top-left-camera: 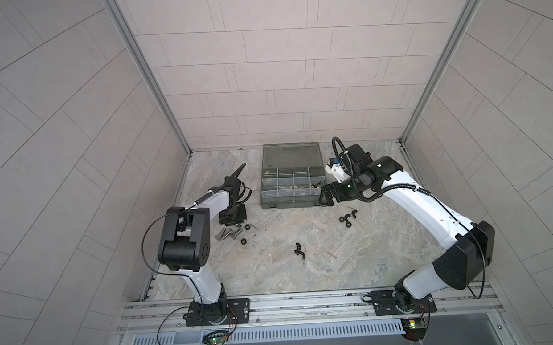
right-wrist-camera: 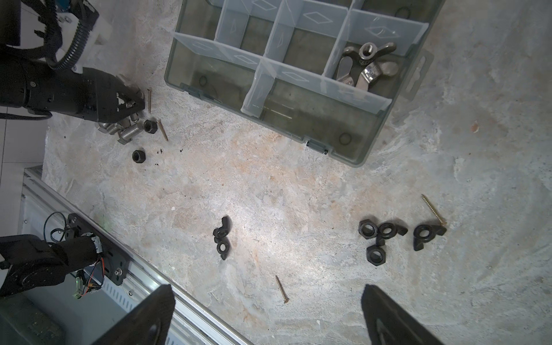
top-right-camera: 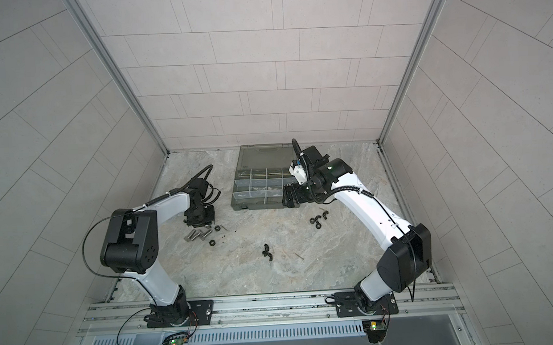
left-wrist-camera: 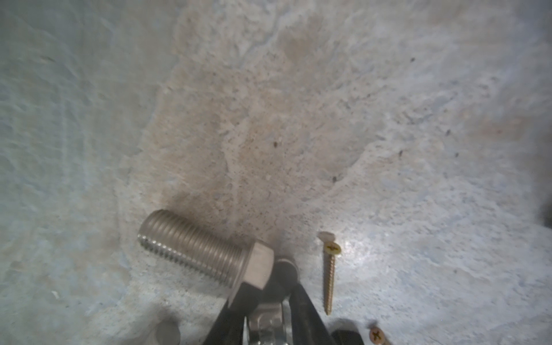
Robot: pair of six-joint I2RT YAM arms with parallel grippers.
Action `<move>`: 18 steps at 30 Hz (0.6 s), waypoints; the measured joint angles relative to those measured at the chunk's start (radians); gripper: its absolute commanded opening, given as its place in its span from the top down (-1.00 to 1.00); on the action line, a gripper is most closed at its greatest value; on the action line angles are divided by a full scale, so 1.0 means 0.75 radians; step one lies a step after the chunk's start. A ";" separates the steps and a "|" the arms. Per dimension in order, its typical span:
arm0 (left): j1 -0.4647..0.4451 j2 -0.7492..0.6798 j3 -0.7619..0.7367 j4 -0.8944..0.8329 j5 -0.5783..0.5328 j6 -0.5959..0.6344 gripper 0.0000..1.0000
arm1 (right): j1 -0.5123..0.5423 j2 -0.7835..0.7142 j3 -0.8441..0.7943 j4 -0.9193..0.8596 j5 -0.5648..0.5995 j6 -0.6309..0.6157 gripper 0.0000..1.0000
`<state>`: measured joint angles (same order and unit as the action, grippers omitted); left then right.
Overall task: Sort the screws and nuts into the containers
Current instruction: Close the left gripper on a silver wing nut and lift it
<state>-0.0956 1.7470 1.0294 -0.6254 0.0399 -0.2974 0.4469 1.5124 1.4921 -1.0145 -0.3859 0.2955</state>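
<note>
The sorting looks barely begun. Only a few silver wing nuts (right-wrist-camera: 369, 64) lie in the right-end compartment of the open case's middle row; the other compartments seen from the right wrist look empty.

Everything else is loose on the surface (top-left-camera: 305, 274). A heap of silver bolts (right-wrist-camera: 124, 131) sits at the left with black hex nuts (right-wrist-camera: 139, 156) and thin screws (right-wrist-camera: 163, 130). Black wing nuts (right-wrist-camera: 221, 237) lie in the middle, and a cluster of black nuts (right-wrist-camera: 378, 239) lies at the right, near the case.

The left gripper (left-wrist-camera: 268, 295) is down at the heap, its jaws close together and apparently pinching one bolt (left-wrist-camera: 265, 324). The right gripper (right-wrist-camera: 268, 313) hangs wide open and empty by the case's near corner.

The surface is mottled grey-beige stone. Pale tiled walls (top-left-camera: 281, 83) enclose it, with a metal rail (top-left-camera: 306, 301) along the front.
</note>
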 measured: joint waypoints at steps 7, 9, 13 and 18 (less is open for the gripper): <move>0.000 0.000 0.004 -0.005 0.019 0.001 0.81 | -0.025 0.000 -0.018 0.001 -0.015 -0.001 -0.99; 0.000 0.007 0.015 -0.012 0.032 -0.002 0.85 | -0.033 0.000 -0.018 0.001 -0.020 0.000 -0.98; 0.000 0.011 0.027 -0.026 0.055 -0.002 0.87 | -0.051 0.000 -0.018 0.001 -0.028 -0.001 -0.99; -0.002 0.010 0.078 -0.080 0.087 -0.002 0.87 | -0.072 0.000 -0.018 0.001 -0.041 0.000 -0.99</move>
<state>-0.0967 1.7542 1.0878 -0.6853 0.1051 -0.2989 0.3927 1.5124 1.4784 -1.0142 -0.4168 0.2955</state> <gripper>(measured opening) 0.190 0.992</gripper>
